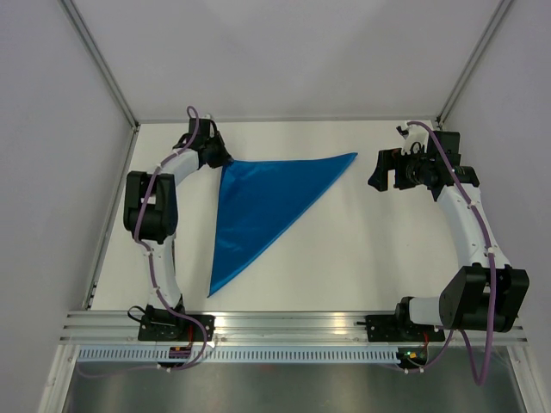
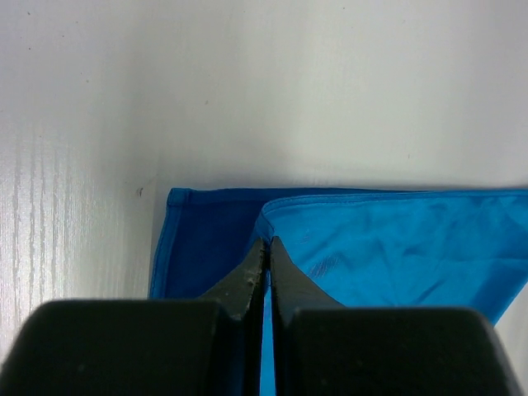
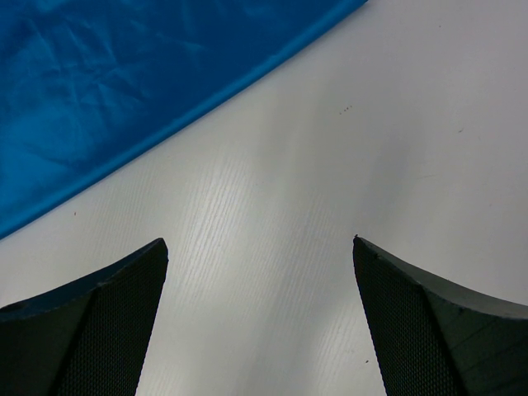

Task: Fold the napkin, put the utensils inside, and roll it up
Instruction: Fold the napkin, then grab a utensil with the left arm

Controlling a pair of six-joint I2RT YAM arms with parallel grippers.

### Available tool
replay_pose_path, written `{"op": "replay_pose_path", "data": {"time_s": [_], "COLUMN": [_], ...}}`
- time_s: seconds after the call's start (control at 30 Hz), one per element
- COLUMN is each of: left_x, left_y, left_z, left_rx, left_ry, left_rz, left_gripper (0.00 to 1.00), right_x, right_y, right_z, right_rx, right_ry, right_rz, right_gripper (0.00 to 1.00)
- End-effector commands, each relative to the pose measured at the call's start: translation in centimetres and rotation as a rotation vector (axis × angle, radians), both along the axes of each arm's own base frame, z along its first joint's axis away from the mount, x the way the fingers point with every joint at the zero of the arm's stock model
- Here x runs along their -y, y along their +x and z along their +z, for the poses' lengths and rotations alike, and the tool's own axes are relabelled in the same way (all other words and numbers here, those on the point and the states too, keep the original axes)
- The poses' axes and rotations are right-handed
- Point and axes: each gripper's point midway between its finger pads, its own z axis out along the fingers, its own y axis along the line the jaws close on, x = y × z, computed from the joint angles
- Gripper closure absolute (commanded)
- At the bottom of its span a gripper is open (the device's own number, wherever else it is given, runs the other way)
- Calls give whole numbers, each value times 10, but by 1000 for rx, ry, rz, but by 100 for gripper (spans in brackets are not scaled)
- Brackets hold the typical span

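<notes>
Napkin [image 1: 258, 202], a folded triangle on the counter [image 1: 362, 258], has its 10 o'clock corner clamped in the left hand [image 2: 266, 242], which should lay that layer flush before releasing; the right hand [image 3: 258, 241] hangs apart and empty at its 3 o'clock.

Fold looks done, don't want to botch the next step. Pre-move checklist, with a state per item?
1. Napkin folded into a triangle, lying flat on the table: ok.
2. Left gripper shut on the napkin's far-left corner: ok.
3. Layers matched at that corner: not ok. In the left wrist view, the lower layer shows past the upper layer's edge.
4. Right gripper open over bare table, off the cloth: ok.
5. Utensils located: cannot tell, none in any view.
</notes>
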Motion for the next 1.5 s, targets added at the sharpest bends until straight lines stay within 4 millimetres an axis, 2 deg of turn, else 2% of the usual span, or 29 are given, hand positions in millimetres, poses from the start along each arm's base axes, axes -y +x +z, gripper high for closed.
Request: {"op": "replay_pose_path", "data": {"time_s": [0.0, 0.03, 0.07, 0.17, 0.27, 0.33, 0.37, 0.43, 0.5, 0.53, 0.57, 0.6, 0.63, 0.7, 0.73, 0.77, 0.8, 0.83, 0.87, 0.9, 0.93, 1.0, 1.03, 1.13, 1.23, 1.33, 1.47], "left_x": [1, -1, -3, -14, -29, -39, -43, -61, -78, -85, -91, -99, -105, -119, -123, -126, -125, -125, -127, -127, -128, -138, -141, -149, -154, -155, -154], "left_y": [12, 13, 13, 16, 18, 16, 8, -2, -28, -45, -59, -68, -86, -112, -130, -144, -152, -172, -185, -196, -215, -236, -253, -278, -293, -295, -299], "left_z": [12, 11, 12, 21, 44, 56, 69, 77, 79, 64, 72, 69, 53, 46, 33, 27, 32, 15, 9, 12, -3, -7, -12, -15, -20, -22, -35], "left_rx": [35, 35, 38, 63, 113, 136, 152, 157, 139, 90, 91, 82, 31, -27, -72, -105, -94, -142, -174, -176, -220, -248, -277, -304, -339, -358, -434], "left_ry": [-4, 0, 5, 43, 86, 116, 119, 157, 201, 210, 219, 250, 281, 335, 354, 367, 347, 340, 342, 315, 323, 356, 360, 380, 386, 381, 372], "left_rz": [-20, -12, -7, 26, 77, 125, 146, 248, 325, 377, 404, 431, 449, 481, 494, 502, 509, 521, 541, 581, 581, 638, 662, 712, 746, 747, 733], "left_gripper": [94, 86, 68, 41, 32, 31, 31, 31, 30, 30, 29, 29, 28, 28, 28, 28, 28, 28, 28, 28, 28, 28, 28, 26, 26, 25, 25], "right_x": [-1, -1, -1, -2, -2, -4, -4, -8, -14, -16, -17, -19, -23, -28, -33, -36, -38, -41, -43, -45, -47, -50, -51, -54, -56, -57, -57], "right_y": [-2, -2, -2, -3, -4, -5, -4, -6, -9, -10, -10, -10, -12, -13, -16, -17, -18, -19, -20, -21, -21, -24, -25, -27, -29, -31, -32], "right_z": [-1, -1, -1, 1, 3, 6, 8, 9, 9, 7, 6, 3, 2, -2, -3, -5, -6, -7, -10, -12, -13, -17, -19, -23, -25, -24, -23], "right_rx": [-6, -6, -7, -2, 6, 13, 18, 16, 11, 4, 2, -9, -17, -36, -45, -53, -59, -63, -74, -83, -90, -111, -117, -135, -144, -148, -144], "right_ry": [0, 0, 0, 3, 2, 8, 12, 30, 59, 67, 73, 79, 88, 102, 118, 124, 129, 133, 140, 142, 146, 159, 164, 176, 184, 192, 193], "right_rz": [9, 9, 11, 14, 18, 23, 25, 36, 57, 66, 73, 78, 95, 114, 134, 145, 152, 163, 170, 177, 185, 204, 212, 229, 242, 250, 253], "right_gripper": [2, 2, 2, 2, 2, 2, 2, 2, 2, 2, 2, 2, 2, 2, 2, 2, 2, 2, 2, 2, 2, 2, 2, 2, 2, 2, 2]}}
